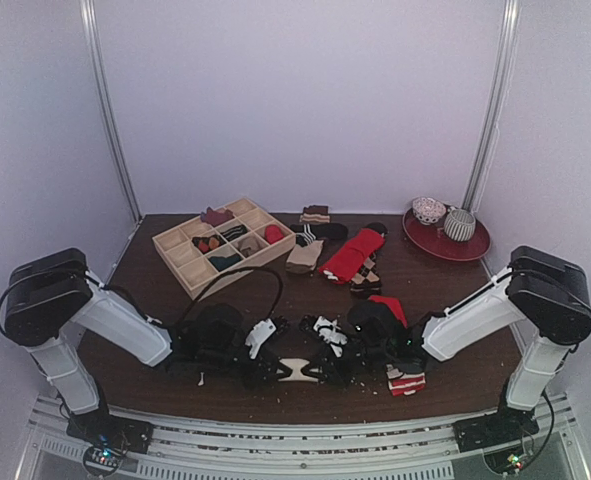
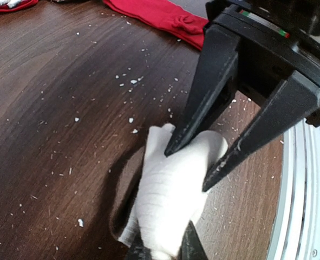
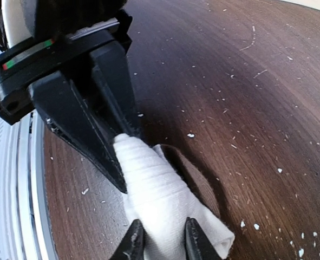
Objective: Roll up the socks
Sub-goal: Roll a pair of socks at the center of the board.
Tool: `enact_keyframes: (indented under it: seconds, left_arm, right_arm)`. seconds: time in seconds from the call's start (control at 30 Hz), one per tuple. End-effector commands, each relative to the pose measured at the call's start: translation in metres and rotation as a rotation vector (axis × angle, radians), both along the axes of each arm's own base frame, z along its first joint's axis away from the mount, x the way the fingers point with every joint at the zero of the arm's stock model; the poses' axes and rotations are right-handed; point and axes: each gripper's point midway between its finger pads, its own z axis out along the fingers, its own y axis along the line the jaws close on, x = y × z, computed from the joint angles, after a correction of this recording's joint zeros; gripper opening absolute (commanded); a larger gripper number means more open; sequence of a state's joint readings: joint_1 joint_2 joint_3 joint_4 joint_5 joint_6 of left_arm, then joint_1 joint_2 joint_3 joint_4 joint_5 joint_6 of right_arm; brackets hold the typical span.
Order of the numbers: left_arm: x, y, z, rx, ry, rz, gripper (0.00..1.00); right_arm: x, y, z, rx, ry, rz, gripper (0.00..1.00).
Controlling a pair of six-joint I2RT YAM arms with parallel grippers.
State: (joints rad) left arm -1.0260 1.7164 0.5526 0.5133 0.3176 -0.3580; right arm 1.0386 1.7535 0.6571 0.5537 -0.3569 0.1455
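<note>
Cream sock is at front centre of the worktop, near the front edge. It is bunched into a short thick roll and held between both tools. Left tool is clenched on one end, fingers pinching the fabric from both sides. Right tool is clenched on the other end, same pinch. Each wrist view shows the opposite tool's black fingers closed on the far end of the roll. The roll rests on the wood. A brownish flap of it spreads flat beside the white part in both wrist views.

Red sock with white-striped end: the striped end lies on the worktop just beside the right arm, near the front edge. It is right of the cream sock and apart from it. More red shows behind the right tool; cannot tell if it is the same sock.

Both arms reach inward from the sides, low over the worktop. Small pale flecks are scattered over the dark wood around the roll.

Further back, mid worktop, is a heap of loose socks: a plain red one on top, a black-and-white striped one and a tan one beside it. Left of the heap is a wooden divider box, set at an angle, with several compartments holding small rolled items. In the back right corner is a red plate with two bowls on it.
</note>
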Motion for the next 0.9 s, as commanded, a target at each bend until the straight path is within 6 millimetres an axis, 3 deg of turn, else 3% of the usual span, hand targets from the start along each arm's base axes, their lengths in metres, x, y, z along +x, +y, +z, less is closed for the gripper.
enact_keyframes:
  seconds: [0.0,0.1,0.2,0.3,0.4,0.53,0.7,0.87]
  left_arm:
    - [-0.014,0.033,-0.043,0.208,0.064,0.002,0.2]
    - [0.007,0.022,-0.018,0.174,-0.061,0.021,0.41]
    - [0.026,0.008,0.015,0.129,-0.195,0.017,0.52]
    - [0.037,-0.002,0.045,0.072,-0.306,0.011,0.69]
    - [0.037,-0.007,0.079,-0.032,-0.404,-0.014,0.96]
    - [0.039,-0.003,0.098,-0.104,-0.472,-0.009,0.98]
    - [0.045,-0.001,0.085,-0.126,-0.416,-0.012,0.98]
    - [0.044,0.004,0.085,-0.196,-0.399,0.001,0.83]
  right_arm:
    - [-0.018,-0.02,-0.045,-0.125,0.211,0.006,0.2]
    - [-0.025,-0.031,-0.061,-0.176,0.313,-0.003,0.2]
    - [-0.033,-0.046,-0.076,-0.225,0.448,-0.013,0.2]
    - [-0.036,-0.059,-0.088,-0.288,0.526,-0.028,0.2]
    - [-0.04,-0.07,-0.096,-0.36,0.564,-0.028,0.2]
    - [-0.035,-0.075,-0.1,-0.401,0.558,-0.052,0.2]
    - [-0.028,-0.078,-0.101,-0.426,0.535,-0.075,0.2]
    - [-0.028,-0.08,-0.104,-0.435,0.529,-0.079,0.2]
